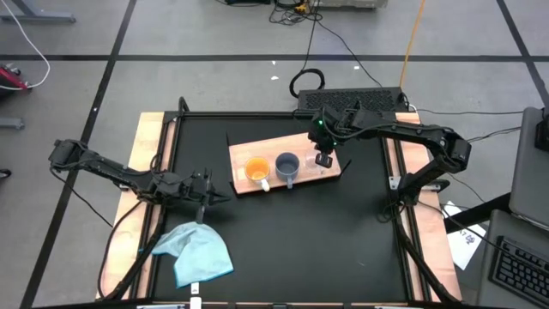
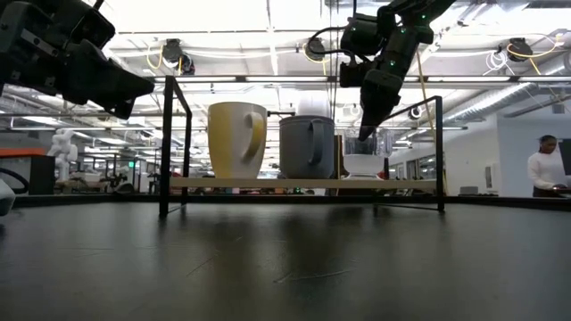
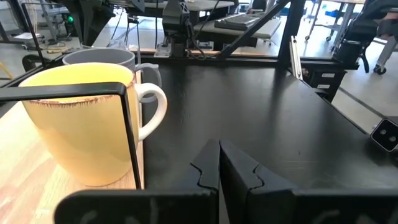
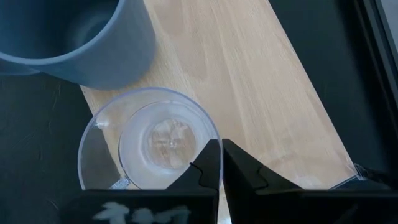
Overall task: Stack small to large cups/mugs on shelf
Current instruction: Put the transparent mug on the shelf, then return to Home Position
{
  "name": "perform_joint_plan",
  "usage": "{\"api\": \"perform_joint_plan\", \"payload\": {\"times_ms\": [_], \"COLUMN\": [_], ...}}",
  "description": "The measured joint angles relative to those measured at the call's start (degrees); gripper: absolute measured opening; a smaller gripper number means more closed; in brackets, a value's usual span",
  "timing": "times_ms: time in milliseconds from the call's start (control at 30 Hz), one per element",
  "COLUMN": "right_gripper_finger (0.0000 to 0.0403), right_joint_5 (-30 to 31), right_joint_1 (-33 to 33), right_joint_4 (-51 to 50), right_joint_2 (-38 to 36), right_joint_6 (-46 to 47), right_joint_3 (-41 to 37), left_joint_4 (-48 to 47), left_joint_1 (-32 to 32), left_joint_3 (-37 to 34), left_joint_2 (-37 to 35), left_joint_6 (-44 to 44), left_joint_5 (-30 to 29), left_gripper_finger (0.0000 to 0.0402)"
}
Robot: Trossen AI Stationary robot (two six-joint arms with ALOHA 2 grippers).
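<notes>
The light-brown wooden shelf (image 1: pixel 300 142) stands at the table's middle on a black frame (image 2: pixel 166 147). On it, in a row, are the orange cup with a white handle (image 1: pixel 256 169), the grey-blue cup (image 1: pixel 287 166) and the clear cup (image 4: pixel 149 146). My right gripper (image 4: pixel 219 155) points down over the clear cup's rim at the row's right end, shut on it. My left gripper (image 1: pixel 206 190) is shut and empty, above the table left of the shelf; the orange cup (image 3: pixel 81 130) shows in its wrist view. My right gripper comes from above, pointing down, onto the clear cup's rim (image 4: pixel 211 138) on the side away from the grey-blue cup. The thin wall seems pinched with one finger inside and one outside. The cup stands upright with its bottom (image 2: pixel 361 171) on the shelf.
A light blue cloth (image 1: pixel 196 253) lies at the table's near left. Wooden rails (image 1: pixel 146 146) run along the table's sides. A person (image 2: pixel 544 165) stands in the room far behind the table. Bare shelf board (image 4: pixel 261 93) lies beside the clear cup.
</notes>
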Motion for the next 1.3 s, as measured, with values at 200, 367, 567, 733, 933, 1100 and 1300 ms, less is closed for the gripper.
{"api": "perform_joint_plan", "payload": {"times_ms": [200,367,567,733,933,1100,1300], "right_gripper_finger": [0.0017,0.005,0.0069,0.007,0.007,0.007,0.003], "right_joint_5": [0.0,0.0,0.0,0.0,0.0,0.0,-0.1], "right_joint_1": [0.0,0.0,0.0,0.0,0.0,0.5,3.3], "right_joint_4": [0.0,0.5,1.3,2.3,2.3,1.1,-2.8], "right_joint_2": [0.0,0.0,0.0,-0.1,-2.9,-9.5,-20.8], "right_joint_6": [0.2,0.5,0.8,0.4,-0.1,0.6,0.6], "right_joint_3": [0.0,0.0,0.0,0.0,0.0,0.0,-1.4], "left_joint_4": [0.0,0.0,0.0,0.0,1.3,2.5,-9.4], "left_joint_1": [0.0,0.0,0.0,0.0,0.0,0.0,-2.8], "left_joint_3": [0.0,0.0,0.0,0.0,0.0,1.7,8.4], "left_joint_2": [0.0,0.0,0.0,0.0,0.0,-1.0,-5.3], "left_joint_6": [-0.1,-0.1,-0.1,0.0,0.1,1.9,7.7], "left_joint_5": [0.0,0.0,0.0,0.0,0.0,0.1,-5.5], "left_gripper_finger": [0.0008,0.0008,0.0008,0.0008,0.0008,0.0008,0.0002]}}
